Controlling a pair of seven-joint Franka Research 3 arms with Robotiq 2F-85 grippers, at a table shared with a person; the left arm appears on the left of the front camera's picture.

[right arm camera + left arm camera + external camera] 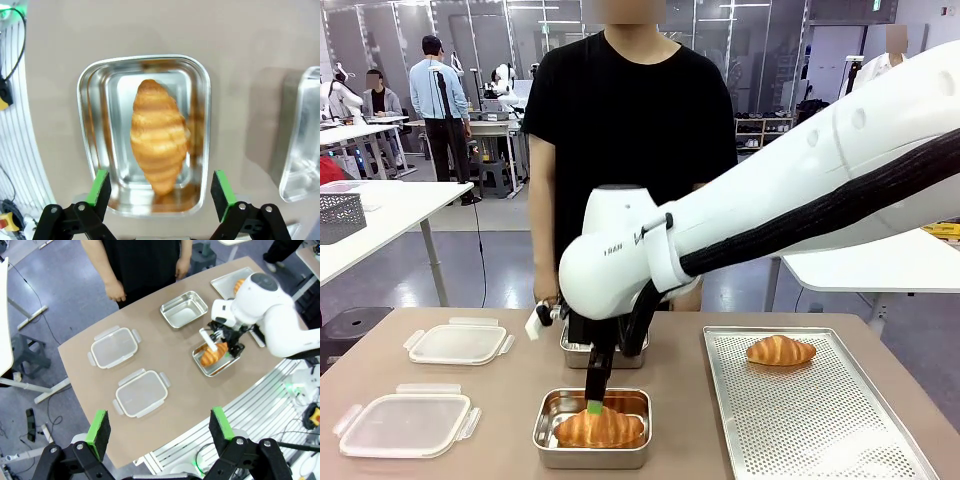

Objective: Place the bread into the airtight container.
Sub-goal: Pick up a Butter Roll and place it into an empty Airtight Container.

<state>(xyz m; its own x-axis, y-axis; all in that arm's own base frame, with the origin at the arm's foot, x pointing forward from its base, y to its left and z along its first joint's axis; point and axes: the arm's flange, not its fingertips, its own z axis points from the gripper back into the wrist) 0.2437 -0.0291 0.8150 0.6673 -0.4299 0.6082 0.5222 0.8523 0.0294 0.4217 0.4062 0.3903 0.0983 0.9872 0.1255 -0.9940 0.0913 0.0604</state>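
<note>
A golden croissant, the bread (599,428) (158,142) (213,354), lies inside a steel airtight container (546,440) (95,130) (226,367) near the table's front edge. Directly above it hangs my right gripper (594,406) (161,191) (222,339), open, its green pads standing wide apart and touching nothing. High over the table's near side my left gripper (159,429) is open and holds nothing. A second croissant (779,350) (238,285) rests on the perforated tray (820,420) at the right.
A second steel container (572,353) (184,309) (300,145) stands behind the first, near the person's hands (115,290). Two clear lids (459,342) (408,421) (114,346) (141,393) lie on the left of the table. The person stands at the far edge.
</note>
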